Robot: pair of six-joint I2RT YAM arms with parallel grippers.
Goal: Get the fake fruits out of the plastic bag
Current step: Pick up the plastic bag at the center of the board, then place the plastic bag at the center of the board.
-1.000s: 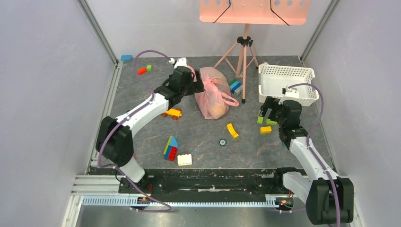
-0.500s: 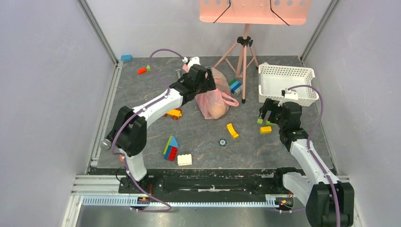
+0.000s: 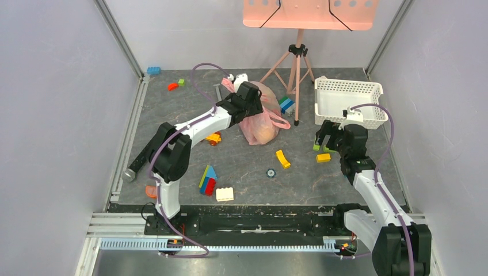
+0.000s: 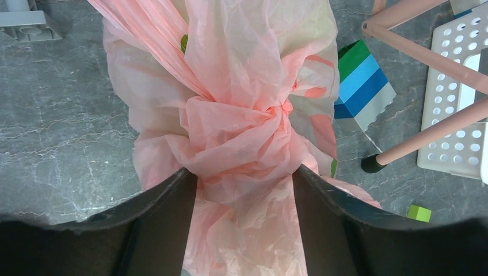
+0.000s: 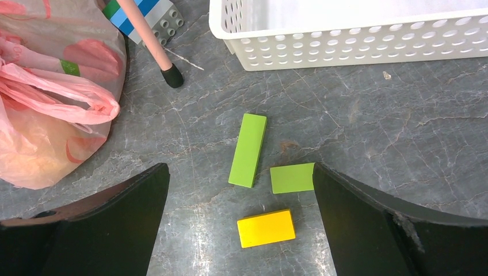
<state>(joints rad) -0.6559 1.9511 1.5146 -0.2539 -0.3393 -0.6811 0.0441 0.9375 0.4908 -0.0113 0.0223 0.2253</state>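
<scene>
- Progress: barely begun. The thin translucent pink plastic bag lies mid-table, near the pink tripod's feet, its handles tied in a knot.
- The small glossy fake fruits show only as pale orange bulges thru the plastic; none out that I can pick out.
- Left gripper: jaws either side of the bunched neck below the knot, plastic touching both (real pinch or not, can't tell).
- Right gripper: spread wide, empty, over flat green blocks beside the white lattice basket, well apart from the bag.
- Left to do, prob.: open the bag, then lift out every fruit.
</scene>
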